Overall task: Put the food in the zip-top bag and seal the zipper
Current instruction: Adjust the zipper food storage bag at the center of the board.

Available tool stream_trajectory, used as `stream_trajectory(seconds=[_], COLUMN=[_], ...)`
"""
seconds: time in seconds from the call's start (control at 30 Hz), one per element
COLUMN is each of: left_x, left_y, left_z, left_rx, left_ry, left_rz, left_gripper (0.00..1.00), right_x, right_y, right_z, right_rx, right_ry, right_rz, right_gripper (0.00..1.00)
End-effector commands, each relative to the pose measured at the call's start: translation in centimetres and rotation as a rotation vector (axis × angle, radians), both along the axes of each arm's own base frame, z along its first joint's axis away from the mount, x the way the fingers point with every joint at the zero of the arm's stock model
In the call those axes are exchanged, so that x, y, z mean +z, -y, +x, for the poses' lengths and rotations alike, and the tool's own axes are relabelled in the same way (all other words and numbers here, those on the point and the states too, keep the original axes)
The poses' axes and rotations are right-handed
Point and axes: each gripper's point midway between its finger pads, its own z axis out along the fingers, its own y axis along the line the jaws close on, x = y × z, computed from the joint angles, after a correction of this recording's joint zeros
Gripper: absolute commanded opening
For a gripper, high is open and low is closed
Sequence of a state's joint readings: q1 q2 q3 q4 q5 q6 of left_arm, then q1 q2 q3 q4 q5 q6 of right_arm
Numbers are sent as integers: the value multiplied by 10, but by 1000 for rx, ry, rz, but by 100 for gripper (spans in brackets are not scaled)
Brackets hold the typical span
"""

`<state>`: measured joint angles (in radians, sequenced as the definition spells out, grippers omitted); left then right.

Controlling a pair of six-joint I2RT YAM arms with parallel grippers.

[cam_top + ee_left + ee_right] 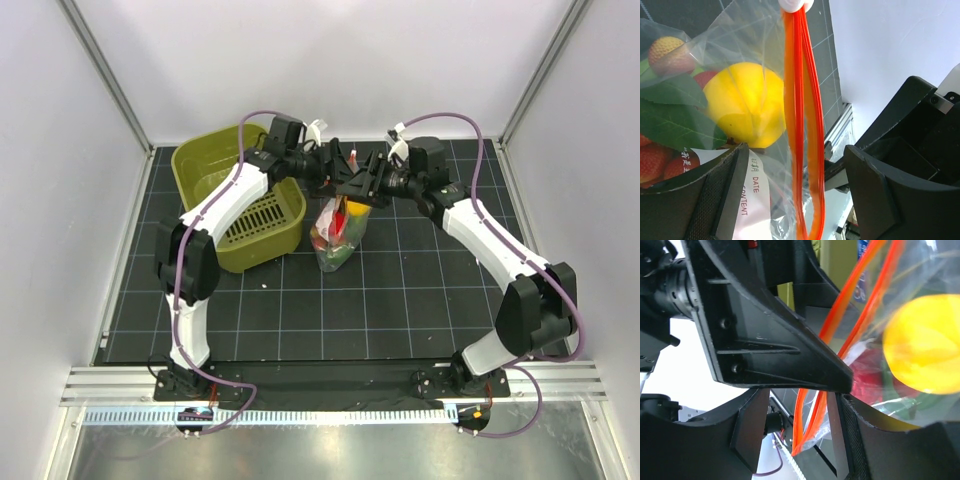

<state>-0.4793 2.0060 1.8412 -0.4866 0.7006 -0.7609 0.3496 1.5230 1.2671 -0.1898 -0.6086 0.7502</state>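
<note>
Straddling the zipper [795,100], gripping nothing
Our left gripper [795,165] wide, right gripper [797,405] half-open; we risk the bag [335,240] slumping, food [745,102] spilling

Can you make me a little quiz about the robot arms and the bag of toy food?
1. True or false: the yellow ball is inside the bag.
2. What colour is the basket?
3. On which side of the bag does the basket sit? A) left B) right C) on top of it
Key: 1 true; 2 green; 3 A.
</note>
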Motion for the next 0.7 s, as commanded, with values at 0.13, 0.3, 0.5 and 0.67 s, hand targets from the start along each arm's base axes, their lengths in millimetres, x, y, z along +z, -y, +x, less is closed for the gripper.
stream_trajectory(seconds=[0.13,0.3,0.5,0.67], left_x=[16,6,8,18], left_y=[10,11,11,15], left_z=[-2,-2,-3,-16], left_rx=[-39,-37,-57,-150], left_ry=[39,13,39,62], left_rz=[-46,-26,-18,-62], left_gripper=[62,17,0,0], right_x=[25,25,39,43], right_y=[-9,-3,39,85], right_z=[5,6,15,26], right_rx=[40,31,-76,-188], right_ry=[86,83,114,141], right_rz=[63,53,51,-1], right_gripper=[56,56,54,51])
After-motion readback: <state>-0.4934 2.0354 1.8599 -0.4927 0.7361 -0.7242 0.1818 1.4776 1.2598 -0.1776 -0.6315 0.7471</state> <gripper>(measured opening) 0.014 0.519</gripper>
